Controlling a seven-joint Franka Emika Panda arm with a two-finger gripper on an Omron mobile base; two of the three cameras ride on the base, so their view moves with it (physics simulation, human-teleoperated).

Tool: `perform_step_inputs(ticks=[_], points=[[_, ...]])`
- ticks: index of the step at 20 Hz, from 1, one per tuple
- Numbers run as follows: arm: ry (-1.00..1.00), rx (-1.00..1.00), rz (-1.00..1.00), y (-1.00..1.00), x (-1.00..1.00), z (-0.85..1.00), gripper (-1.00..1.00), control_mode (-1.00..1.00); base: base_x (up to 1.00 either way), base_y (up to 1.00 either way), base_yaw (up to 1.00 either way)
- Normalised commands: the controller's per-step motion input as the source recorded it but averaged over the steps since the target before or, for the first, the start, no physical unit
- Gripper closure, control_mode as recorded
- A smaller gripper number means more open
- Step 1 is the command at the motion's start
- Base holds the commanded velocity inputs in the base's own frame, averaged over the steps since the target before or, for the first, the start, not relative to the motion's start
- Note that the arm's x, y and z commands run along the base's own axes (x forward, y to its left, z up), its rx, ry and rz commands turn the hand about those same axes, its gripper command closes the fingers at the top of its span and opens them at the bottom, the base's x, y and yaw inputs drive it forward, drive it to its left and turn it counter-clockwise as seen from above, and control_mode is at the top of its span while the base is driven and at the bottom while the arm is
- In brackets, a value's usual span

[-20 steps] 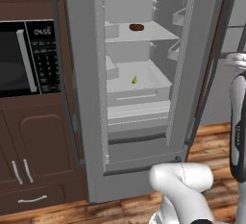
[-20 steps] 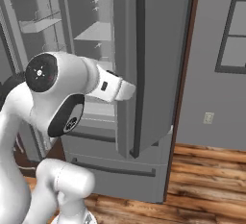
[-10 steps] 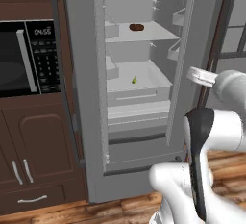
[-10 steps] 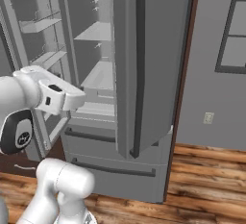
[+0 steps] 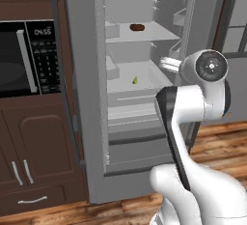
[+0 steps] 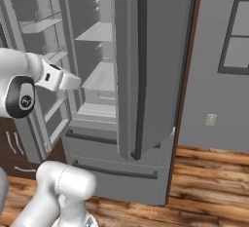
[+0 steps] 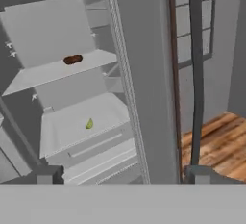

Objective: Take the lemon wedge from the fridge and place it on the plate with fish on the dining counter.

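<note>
Inside, the fridge [image 5: 144,74] stands with its left door swung open, white shelves showing. On the lower shelf [image 5: 137,85] sits the wedge [image 5: 135,80], small and yellow-green, near the middle of the shelf. It stands on end, its long axis close to upright and its narrow tip pointing up; in the hand view the wedge [image 7: 90,124] leans slightly to the right. On the shelf above lies a dark brown lump [image 5: 137,27], well apart from the wedge. The gripper [image 7: 122,175] hangs in front of the open compartment, jaws spread wide with nothing between them, far from the wedge. Its fingertips [image 7: 48,174] frame the open right door's edge.
</note>
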Motion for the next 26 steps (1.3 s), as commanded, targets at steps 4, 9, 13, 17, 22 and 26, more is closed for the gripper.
perform_step_inputs(ticks=[4, 9, 13, 17, 22, 26], points=[[0.20, -0.02, 0.00, 0.01, 0.16, 0.00, -1.00, -1.00, 0.00, 0.00, 0.00], [0.20, 0.00, 0.00, 0.00, 0.44, 0.00, -1.00, -1.00, 0.00, 0.00, 0.00], [0.12, 0.04, 0.15, -0.42, 0.37, -0.04, -1.00, -1.00, 0.00, 0.00, 0.00], [0.01, 0.01, 0.15, -0.19, 0.19, -0.02, -1.00, -1.00, 0.00, 0.00, 0.00], [0.00, -0.09, 0.02, 0.02, 0.49, -0.23, -1.00, -1.00, 0.00, 0.00, 0.00], [-0.01, -0.19, 0.04, 0.00, 0.41, -0.58, -1.00, -1.00, 0.00, 0.00, 0.00]])
